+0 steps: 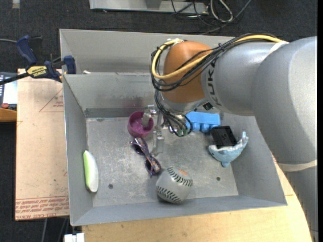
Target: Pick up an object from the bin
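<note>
Hovering fingers (160, 135), purple cup (136, 125) just beside

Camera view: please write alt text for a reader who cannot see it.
The arm's gripper hangs low in the grey bin, beside a small purple cup near the back wall, with purple sunglasses lying next to it. A grey stitched ball, a blue block and a white-green oblong lie around them.
</note>
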{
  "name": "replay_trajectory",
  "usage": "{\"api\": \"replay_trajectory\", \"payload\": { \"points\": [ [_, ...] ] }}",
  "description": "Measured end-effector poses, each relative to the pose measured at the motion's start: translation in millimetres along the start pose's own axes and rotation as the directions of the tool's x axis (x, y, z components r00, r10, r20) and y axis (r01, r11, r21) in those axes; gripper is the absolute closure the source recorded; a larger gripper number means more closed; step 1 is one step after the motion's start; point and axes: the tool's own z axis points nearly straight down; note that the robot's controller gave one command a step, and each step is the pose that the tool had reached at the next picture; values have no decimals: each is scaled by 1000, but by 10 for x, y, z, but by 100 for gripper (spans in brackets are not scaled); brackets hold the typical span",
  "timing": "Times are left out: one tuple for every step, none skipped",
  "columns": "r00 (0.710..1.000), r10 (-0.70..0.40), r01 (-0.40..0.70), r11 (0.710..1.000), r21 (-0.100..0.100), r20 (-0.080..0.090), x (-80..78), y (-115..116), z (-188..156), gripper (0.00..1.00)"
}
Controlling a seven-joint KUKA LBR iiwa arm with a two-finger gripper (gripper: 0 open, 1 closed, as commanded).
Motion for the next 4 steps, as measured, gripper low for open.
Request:
{"api": "replay_trajectory", "payload": {
  "points": [
    [994, 108, -108, 994, -1, 12, 343, -27, -12, 0],
    [999, 41, -41, 999, -1, 9, -227, -52, 86, 0],
    [999, 36, -36, 999, -1, 15, -83, -52, 109, 0],
    [996, 86, -86, 996, -3, 7, 288, -83, 159, 0]
  ]
}}
